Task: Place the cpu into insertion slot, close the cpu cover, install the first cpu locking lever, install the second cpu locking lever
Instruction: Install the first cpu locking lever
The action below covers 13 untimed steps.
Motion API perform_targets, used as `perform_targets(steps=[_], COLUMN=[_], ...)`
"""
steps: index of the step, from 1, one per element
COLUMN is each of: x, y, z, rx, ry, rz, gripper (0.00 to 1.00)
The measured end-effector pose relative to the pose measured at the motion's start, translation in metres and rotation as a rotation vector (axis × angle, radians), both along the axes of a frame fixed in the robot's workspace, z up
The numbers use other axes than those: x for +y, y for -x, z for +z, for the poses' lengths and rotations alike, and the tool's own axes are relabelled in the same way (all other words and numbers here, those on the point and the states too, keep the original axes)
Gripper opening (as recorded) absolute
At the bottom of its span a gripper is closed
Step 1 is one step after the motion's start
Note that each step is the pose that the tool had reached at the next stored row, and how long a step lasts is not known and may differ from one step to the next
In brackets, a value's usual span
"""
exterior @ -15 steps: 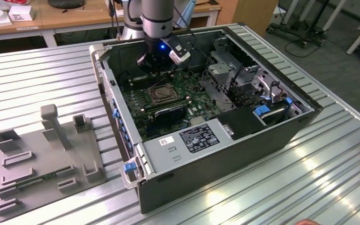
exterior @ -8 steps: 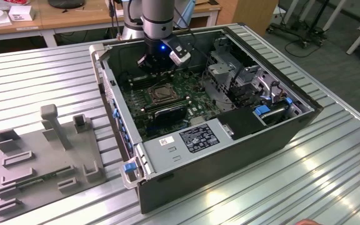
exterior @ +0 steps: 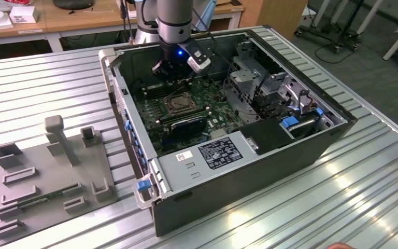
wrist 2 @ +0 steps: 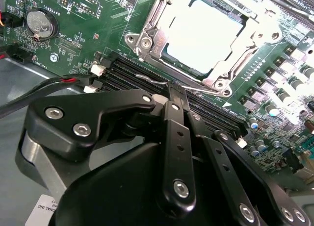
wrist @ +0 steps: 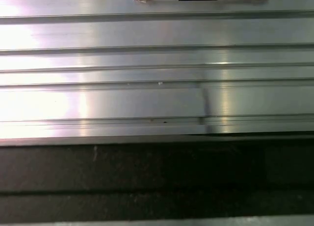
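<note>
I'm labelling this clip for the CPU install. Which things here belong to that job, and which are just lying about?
Part of the job:
- gripper
- cpu
- cpu cover framing it
- insertion slot

Just lying about:
- coin cell battery
- memory slots
- red and black cable
- grey fixture tray

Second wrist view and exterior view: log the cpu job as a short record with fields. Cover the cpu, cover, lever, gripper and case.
cpu: sits in the slot, its grey face showing through the cover's window
cover: down over the cpu
lever: thin wire end beside the slot, just ahead of the gripper; cannot tell whether it is latched
gripper: inside the case, low over the memory slots
case: open, lying on the slatted table
</note>
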<state>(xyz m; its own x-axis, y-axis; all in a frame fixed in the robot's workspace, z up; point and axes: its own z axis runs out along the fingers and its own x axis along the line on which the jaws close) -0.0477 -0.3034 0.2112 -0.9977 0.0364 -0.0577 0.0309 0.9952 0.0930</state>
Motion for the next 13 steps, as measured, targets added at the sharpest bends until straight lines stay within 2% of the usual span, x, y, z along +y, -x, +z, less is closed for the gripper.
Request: perform_targets(steps=[9, 13], x=[0.0006, 0.0006], y=[0.0, -0.0005], z=[-0.0003, -0.0025], rx=[0.0001, 0.0], ry=[0.0001, 0.0], rz=[0.0, 0.0], gripper=[0.1, 0.1])
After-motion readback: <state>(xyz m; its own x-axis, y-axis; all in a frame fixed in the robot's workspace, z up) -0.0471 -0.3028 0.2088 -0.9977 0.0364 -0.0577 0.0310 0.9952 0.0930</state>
